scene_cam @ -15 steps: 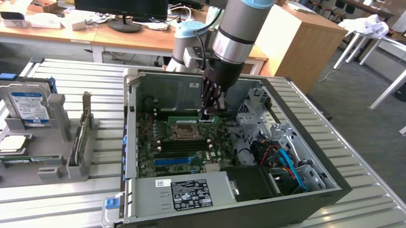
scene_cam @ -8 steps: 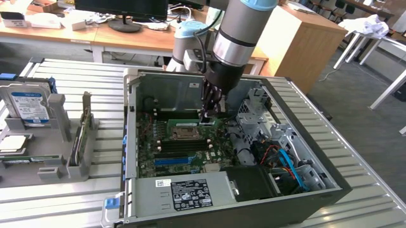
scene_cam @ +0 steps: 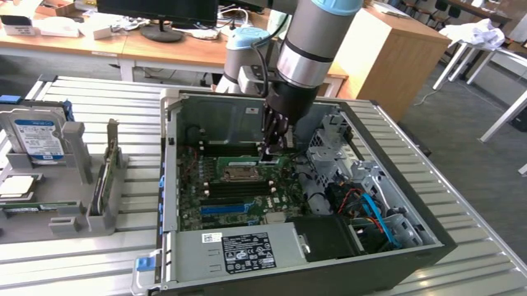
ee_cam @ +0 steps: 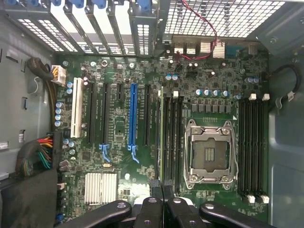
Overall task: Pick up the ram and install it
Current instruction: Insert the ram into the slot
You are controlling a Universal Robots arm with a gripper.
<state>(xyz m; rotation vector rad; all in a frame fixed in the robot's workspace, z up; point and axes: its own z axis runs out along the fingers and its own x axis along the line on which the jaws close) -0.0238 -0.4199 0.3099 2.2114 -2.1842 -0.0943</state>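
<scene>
**Ram held edge-on over the memory slots beside the processor socket**

The arm is reached down into the open computer case (scene_cam: 411, 246), which is laid on its side on the slatted metal worktop (scene_cam: 99, 92). The pincer (scene_cam: 272, 157) is seen low inside the case, just above the motherboard (scene_cam: 210, 197) and close to the processor socket (scene_cam: 239, 171).

In the wrist view the pincer (ee_cam: 162, 198) is drawn in to a narrow gap, and the ram (ee_cam: 162, 137) is clamped between its fingers (ee_cam: 153, 206). The ram is presented edge-on as a thin green strip. It is lined up along the black memory slots (ee_cam: 172, 142) that lie between the processor socket (ee_cam: 209, 154) and the long blue slot (ee_cam: 132, 114). Whether the ram is already touching a slot or is held just above it cannot be told. A second bank of black memory slots (ee_cam: 251, 147) is seen on the far side of the socket, with white latches at its ends.

Towards the exterior view's left, well apart from the case, a grey holder (scene_cam: 70, 203) is set on the worktop, and a hard drive (scene_cam: 37, 139) with a blue-and-white label is stood upright in it. A power supply (scene_cam: 239, 246) with a dark label is fitted along the near edge of the case.
</scene>
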